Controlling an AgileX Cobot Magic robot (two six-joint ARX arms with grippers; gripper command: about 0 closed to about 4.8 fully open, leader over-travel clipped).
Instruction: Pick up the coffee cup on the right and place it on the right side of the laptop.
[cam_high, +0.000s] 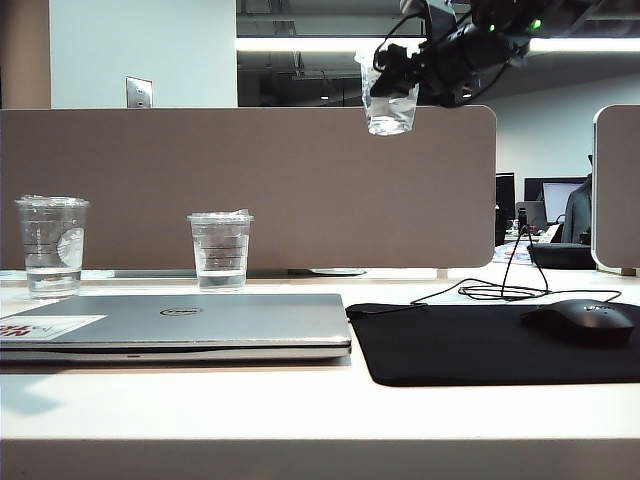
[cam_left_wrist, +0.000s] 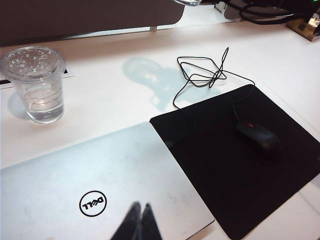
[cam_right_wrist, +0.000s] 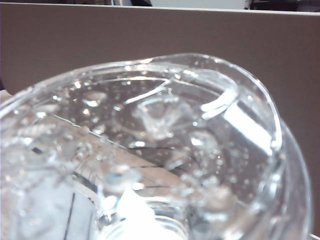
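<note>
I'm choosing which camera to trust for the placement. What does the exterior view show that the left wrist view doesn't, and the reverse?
Only the exterior view shows the coffee cup held high in the right gripper above the divider, and a second cup at far left.

Only the left wrist view shows the left gripper, its fingers together, hovering over the laptop lid.

Both show the laptop, the cup with horizontal lines behind it, the black mouse pad, the mouse and its coiled cable.
</note>
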